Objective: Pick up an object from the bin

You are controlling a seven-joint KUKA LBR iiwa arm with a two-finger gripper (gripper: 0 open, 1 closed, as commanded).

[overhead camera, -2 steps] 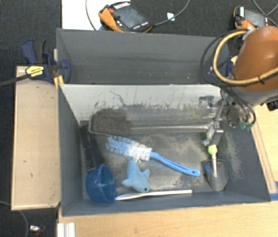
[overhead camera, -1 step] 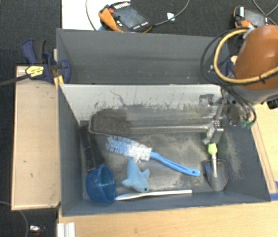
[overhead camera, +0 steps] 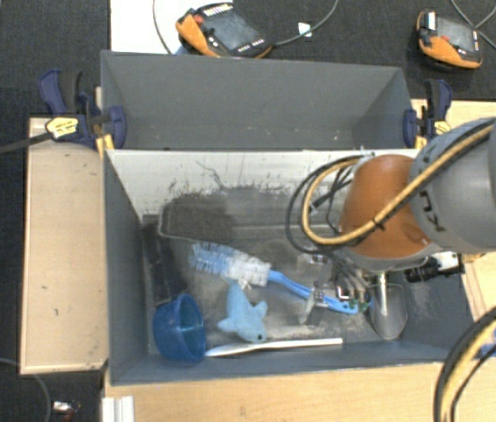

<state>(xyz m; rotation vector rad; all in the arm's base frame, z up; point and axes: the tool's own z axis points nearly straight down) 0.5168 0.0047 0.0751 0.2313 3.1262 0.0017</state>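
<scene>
My gripper (overhead camera: pixel 334 294) hangs low in the bin's right half, under the arm's orange cover. It sits right at the blue handle end of a bottle brush (overhead camera: pixel 235 268), whose white bristles point to the upper left. A light blue toy dolphin (overhead camera: pixel 244 316) lies just left of the gripper, below the brush. Along the front wall, below both, lies a thin white stick (overhead camera: pixel 276 346). A metal scoop (overhead camera: pixel 389 316) lies close to the gripper's right side.
A dark blue cup (overhead camera: pixel 178 328) lies on its side in the front left corner. A black bar (overhead camera: pixel 156 269) runs along the left wall. A flat dark grey tray (overhead camera: pixel 217 219) rests toward the back. The arm and its cables cover the bin's right side.
</scene>
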